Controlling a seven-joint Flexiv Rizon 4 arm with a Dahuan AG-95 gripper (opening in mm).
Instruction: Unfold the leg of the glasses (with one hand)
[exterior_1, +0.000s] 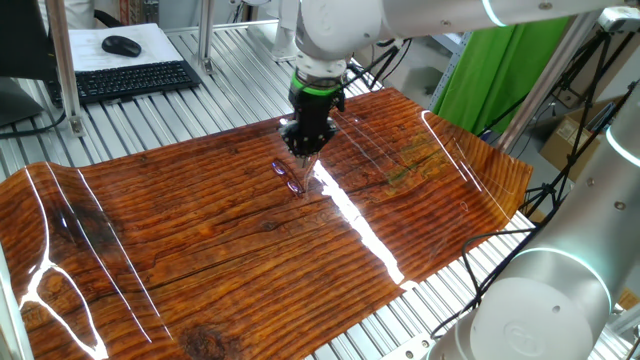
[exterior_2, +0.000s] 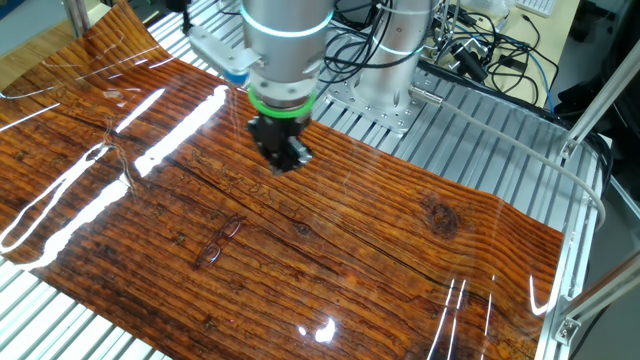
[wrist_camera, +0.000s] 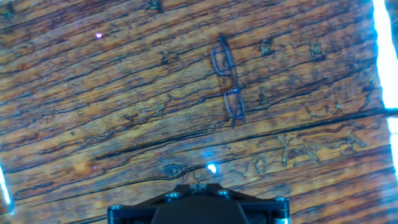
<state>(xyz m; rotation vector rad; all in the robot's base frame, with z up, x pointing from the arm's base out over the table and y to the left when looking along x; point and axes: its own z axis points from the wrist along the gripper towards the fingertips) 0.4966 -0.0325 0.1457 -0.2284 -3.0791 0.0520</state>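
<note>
Item: gripper (exterior_1: 304, 152), held above the wood-grain mat (exterior_1: 200, 250), just beside the glasses (exterior_1: 289, 178) and apart from them. Nothing was seen gripped or touched; its opening could not be made out, the fingertips being hidden in the hand view.

Item: glasses, laid flat on the mat, legs seemingly folded, near the mat's middle.

Item: keyboard (exterior_1: 125, 80) and mouse (exterior_1: 121, 45), placed beyond the mat's far edge.

No legible writing was found.
</note>
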